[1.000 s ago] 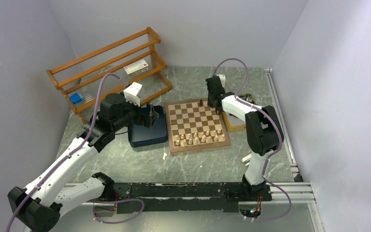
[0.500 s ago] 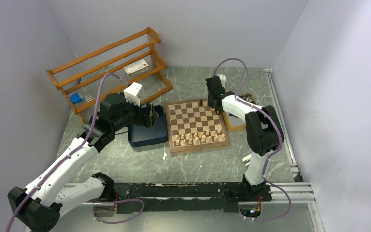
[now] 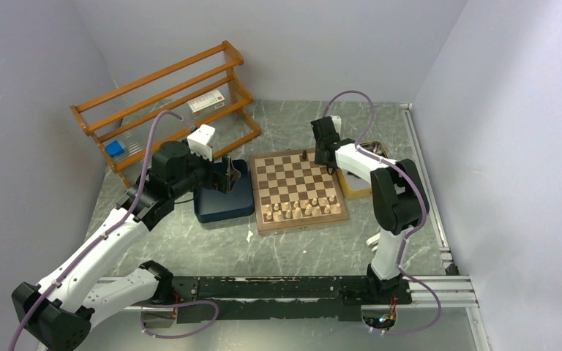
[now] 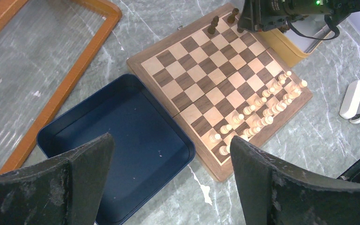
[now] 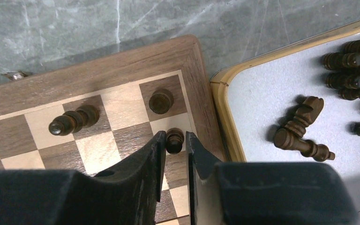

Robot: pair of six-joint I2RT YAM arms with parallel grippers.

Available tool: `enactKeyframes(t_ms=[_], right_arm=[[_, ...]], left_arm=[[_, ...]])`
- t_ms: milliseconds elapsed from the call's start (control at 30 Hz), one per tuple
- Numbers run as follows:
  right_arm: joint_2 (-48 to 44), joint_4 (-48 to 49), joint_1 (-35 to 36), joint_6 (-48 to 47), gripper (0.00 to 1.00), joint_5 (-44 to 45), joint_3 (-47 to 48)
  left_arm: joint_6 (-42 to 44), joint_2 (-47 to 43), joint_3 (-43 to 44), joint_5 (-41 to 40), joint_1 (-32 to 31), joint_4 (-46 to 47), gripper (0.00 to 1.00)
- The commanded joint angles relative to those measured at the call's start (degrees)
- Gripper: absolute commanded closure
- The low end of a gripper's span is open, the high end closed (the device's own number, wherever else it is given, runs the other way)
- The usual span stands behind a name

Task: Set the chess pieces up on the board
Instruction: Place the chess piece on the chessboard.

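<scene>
The board (image 3: pixel 293 180) lies mid-table. My right gripper (image 5: pixel 174 140) hangs low over its far right corner. Its jaws stand slightly apart around a dark pawn (image 5: pixel 175 136), which stands upright on a light square by the right border, so this gripper is open. Two more dark chess pieces (image 5: pixel 161 101) (image 5: pixel 72 121) stand on the back row. Over the dark blue tray (image 4: pixel 122 80), my left gripper (image 4: pixel 171 140) is wide open and empty, left of the board (image 4: pixel 194 91).
A yellow-rimmed tray (image 5: pixel 258 93) right of the board holds several loose dark pieces (image 5: pixel 302 125). Cream pieces (image 3: pixel 300 210) fill the board's near rows. A wooden rack (image 3: pixel 165 102) stands at the back left. A small white object (image 4: pixel 356 99) lies near the board's front right.
</scene>
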Motion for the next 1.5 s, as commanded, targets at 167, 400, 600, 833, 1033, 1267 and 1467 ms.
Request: enactKeyframes(t_ms=[167, 400, 600, 833, 1033, 1267, 1467], right_arm=[[0.73, -0.85, 0.37, -0.03, 0.72, 0.08, 1.01], [0.58, -1.04, 0.35, -0.16, 0.71, -0.12, 1.67], [0.47, -1.21, 0.33, -0.17, 0.72, -0.62, 2.14], [-0.32, -2.65, 0.33, -0.12, 0.71, 0.05, 3.34], [-2.91, -4.52, 0.33, -0.51, 0.67, 1.41, 4.42], [-6.65, -6.38, -0.77, -1.08, 0.64, 2.05, 4.96], [-10.92, -4.35, -5.68, -1.12, 0.70, 0.82, 2.52]], left_arm=[[0.66, -0.58, -0.55, -0.21, -0.48, 0.95, 0.02], [0.71, -0.58, -0.55, -0.17, -0.48, 0.96, 0.02], [0.66, -0.49, -0.59, 0.04, -0.45, 1.05, 0.02], [0.71, -0.41, -0.55, 0.18, -0.48, 1.13, 0.02], [0.65, -0.24, -0.55, 0.27, -0.47, 1.22, 0.02], [0.73, -0.25, -0.55, 0.30, -0.48, 1.22, 0.02], [0.67, -0.24, -0.63, 0.22, -0.46, 1.20, 0.02]])
